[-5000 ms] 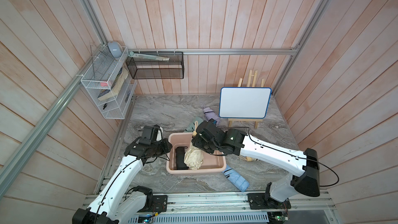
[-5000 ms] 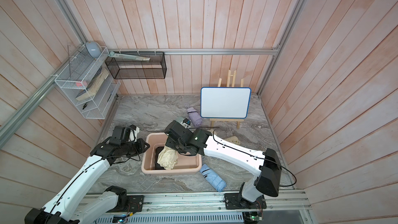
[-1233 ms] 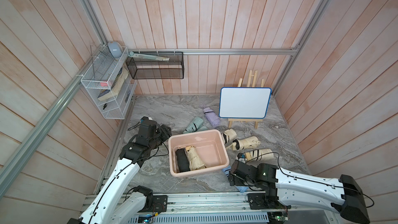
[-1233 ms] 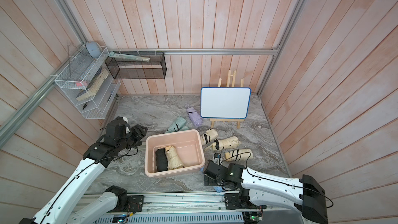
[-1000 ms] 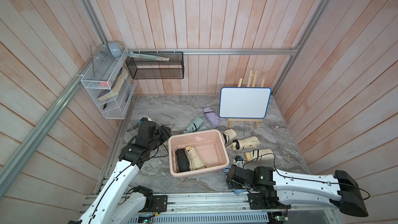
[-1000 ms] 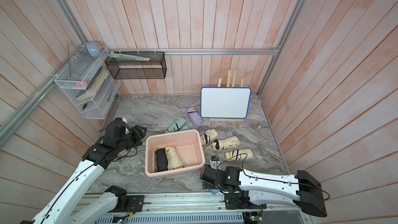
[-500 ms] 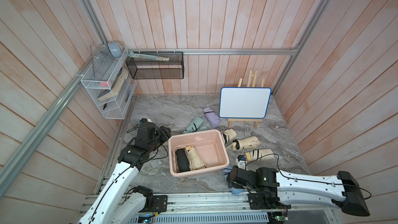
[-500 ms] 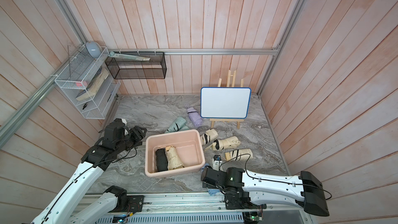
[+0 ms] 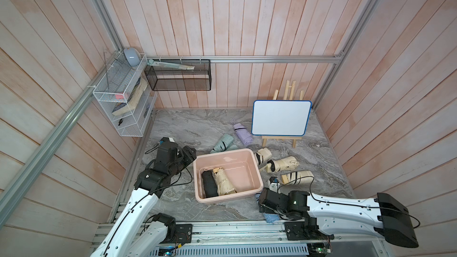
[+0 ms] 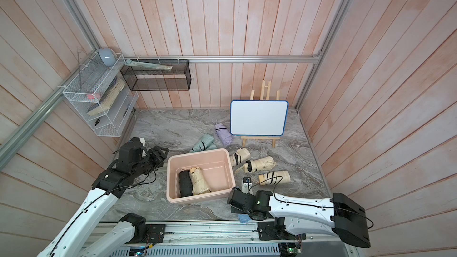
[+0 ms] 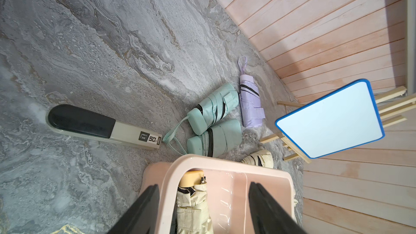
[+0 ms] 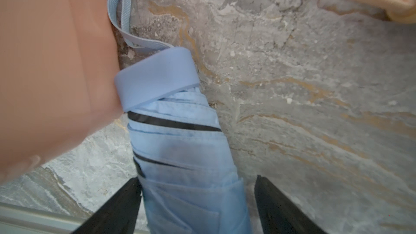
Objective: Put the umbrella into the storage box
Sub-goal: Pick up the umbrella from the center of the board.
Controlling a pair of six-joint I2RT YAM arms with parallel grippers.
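Umbrella (image 12: 180, 149), blue, folded: target. Left claw (image 11: 203, 184) spread, empty, hovering above and beside storage box (image 9: 227, 197) corner rim, not touching it. Umbrella lies on surface (image 12: 292, 109) touching box wall; right claw (image 12: 198, 178) spread astride it, unclamped, set for grasp.

Both top views look steeply down over the whole bench (image 9: 185, 124); wrist views sit close, sharing the storage box (image 11: 225, 163).

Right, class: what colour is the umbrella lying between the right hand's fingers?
The umbrella is pale blue with thin black stripes; the right wrist view shows it best.
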